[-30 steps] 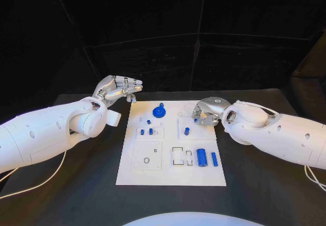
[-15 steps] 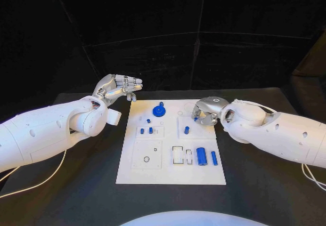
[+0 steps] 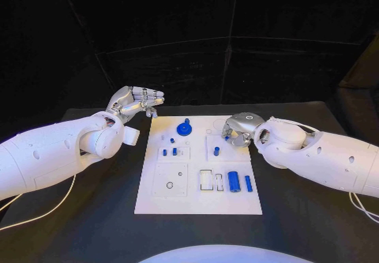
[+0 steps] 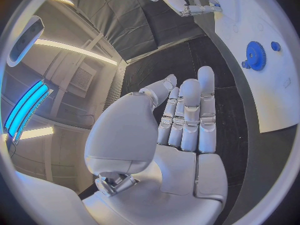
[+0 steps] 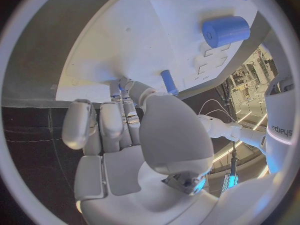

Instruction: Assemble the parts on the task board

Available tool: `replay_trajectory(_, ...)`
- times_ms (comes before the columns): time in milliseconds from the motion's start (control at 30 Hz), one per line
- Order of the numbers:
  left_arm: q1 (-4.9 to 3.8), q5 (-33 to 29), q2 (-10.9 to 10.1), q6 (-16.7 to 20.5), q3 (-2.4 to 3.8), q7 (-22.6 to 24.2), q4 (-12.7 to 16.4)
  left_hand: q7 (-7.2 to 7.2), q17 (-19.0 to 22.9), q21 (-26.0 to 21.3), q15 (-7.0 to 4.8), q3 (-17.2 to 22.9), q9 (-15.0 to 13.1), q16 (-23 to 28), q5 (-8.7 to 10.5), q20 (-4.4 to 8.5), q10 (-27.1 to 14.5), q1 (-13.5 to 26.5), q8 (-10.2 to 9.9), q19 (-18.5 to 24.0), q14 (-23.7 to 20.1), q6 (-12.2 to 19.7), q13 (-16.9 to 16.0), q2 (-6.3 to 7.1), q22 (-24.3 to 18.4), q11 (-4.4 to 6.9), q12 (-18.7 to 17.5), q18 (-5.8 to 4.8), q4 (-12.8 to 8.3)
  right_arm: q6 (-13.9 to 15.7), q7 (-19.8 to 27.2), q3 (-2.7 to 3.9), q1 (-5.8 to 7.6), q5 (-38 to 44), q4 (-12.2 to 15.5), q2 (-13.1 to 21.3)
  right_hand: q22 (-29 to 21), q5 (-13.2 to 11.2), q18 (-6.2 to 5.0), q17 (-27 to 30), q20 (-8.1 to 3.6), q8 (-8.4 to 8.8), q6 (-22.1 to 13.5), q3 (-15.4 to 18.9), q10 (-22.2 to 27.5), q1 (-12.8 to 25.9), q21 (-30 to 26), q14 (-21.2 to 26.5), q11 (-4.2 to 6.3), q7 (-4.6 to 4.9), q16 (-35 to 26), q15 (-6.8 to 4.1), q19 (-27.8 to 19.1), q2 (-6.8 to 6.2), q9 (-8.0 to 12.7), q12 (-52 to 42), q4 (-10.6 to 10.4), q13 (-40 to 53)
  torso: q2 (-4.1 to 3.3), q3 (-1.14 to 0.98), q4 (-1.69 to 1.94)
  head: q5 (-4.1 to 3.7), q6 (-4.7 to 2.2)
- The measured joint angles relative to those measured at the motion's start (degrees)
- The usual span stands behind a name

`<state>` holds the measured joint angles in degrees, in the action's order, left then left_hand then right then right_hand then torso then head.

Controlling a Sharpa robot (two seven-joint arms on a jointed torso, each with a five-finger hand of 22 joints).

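While hands hover, task board (image 3: 197,203) bears approx. 8 parts (image 3: 234,181).

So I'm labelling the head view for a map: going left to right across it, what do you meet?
Left hand → blue gear on the task board → large blue cylinder → slim blue pin → right arm.

Small blue parts (image 3: 234,181) lie across white task board (image 3: 197,205).
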<state>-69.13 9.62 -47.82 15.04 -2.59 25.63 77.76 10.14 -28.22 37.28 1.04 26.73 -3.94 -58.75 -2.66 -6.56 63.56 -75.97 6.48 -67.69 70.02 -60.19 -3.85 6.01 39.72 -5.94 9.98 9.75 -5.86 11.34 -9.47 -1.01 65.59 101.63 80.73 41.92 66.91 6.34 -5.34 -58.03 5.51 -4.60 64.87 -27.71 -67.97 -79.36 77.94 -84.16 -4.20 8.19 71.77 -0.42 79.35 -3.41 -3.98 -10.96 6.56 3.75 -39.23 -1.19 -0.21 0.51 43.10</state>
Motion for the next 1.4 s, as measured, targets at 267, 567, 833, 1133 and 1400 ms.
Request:
replay_trajectory(267,0.00,-0.02,0.04,0.00,0.00,0.00,-0.36,-0.01,0.02,0.00,0.00,0.00,0.00,0.00,0.00,0.00,0.00,0.00,0.00,0.00,0.00,0.00,0.00,0.00,0.00,0.00,0.00,-0.01,0.00,2.27,-1.16,-0.16,-0.32,1.24,1.76,1.16,0.62,-0.23,0.00,0.06,-0.21,0.01,0.19,-0.26,-0.31,0.36,0.32,0.00,0.31,0.16,0.13,0.00,0.21,-0.35,0.01,0.00,-0.11,0.03,0.03,0.00,0.00,-0.09,-0.11)
replay_trajectory(567,0.04,-0.05,0.18,0.00,0.00,0.00,-0.96,0.19,0.14,0.00,0.00,-0.16,0.00,0.00,0.00,0.00,-0.21,-0.26,0.00,0.00,0.00,0.20,0.00,-0.26,0.01,-0.21,0.00,-0.03,-0.16,7.45,-1.46,-0.12,-0.32,1.85,4.77,3.17,1.20,0.52,0.00,0.06,-0.19,0.02,0.39,-1.90,-0.31,0.81,0.78,0.00,0.31,-0.04,0.43,0.00,0.64,-0.81,-0.02,0.00,0.16,0.08,0.03,-0.03,0.01,-0.13,-0.36)
replay_trajectory(833,0.12,-0.06,0.23,0.02,0.00,0.00,-1.14,0.19,0.22,0.00,0.00,-0.16,0.00,0.00,0.00,0.00,-0.41,-0.26,0.00,0.00,0.00,0.20,0.00,-0.26,-0.04,-0.41,0.00,-0.04,-0.16,12.43,-0.74,-0.07,-0.31,1.15,10.03,5.42,1.51,1.20,0.00,0.04,-0.19,0.02,0.38,-2.69,-0.51,1.11,1.00,0.00,0.10,-0.04,0.48,0.00,0.64,-1.11,-0.02,0.01,0.31,0.04,0.02,-0.03,0.01,0.54,-0.55)
replay_trajectory(1133,0.18,-0.08,0.43,0.03,0.00,0.00,-1.15,0.40,0.28,0.00,0.00,-0.16,0.00,0.00,0.00,0.00,-0.41,-0.26,0.00,0.00,0.00,0.41,0.00,-0.26,-0.04,-0.41,0.00,-0.04,-0.16,14.91,0.49,-0.06,-0.30,-0.84,15.53,3.89,1.53,1.20,0.00,0.07,-0.19,0.04,0.38,-2.95,-0.51,1.11,1.01,0.00,0.10,-0.04,0.78,0.00,0.64,-1.11,0.00,0.01,0.36,0.03,-0.03,0.07,0.03,1.42,-0.54)
replay_trajectory(1400,0.19,-0.10,0.82,0.03,0.00,0.00,-1.06,0.40,0.27,0.00,0.00,-0.16,0.00,0.00,0.00,0.00,-0.41,-0.26,0.00,0.00,0.00,0.41,0.01,-0.26,-0.04,-0.41,0.00,-0.05,-0.16,14.26,1.59,-0.13,-1.83,-2.08,15.54,-1.34,1.42,0.98,0.00,0.30,-0.19,0.17,0.55,-3.16,-0.51,1.42,1.01,0.01,0.10,0.13,0.78,0.00,0.64,-1.42,0.01,0.22,0.16,0.05,-0.03,0.21,0.14,2.47,0.15)
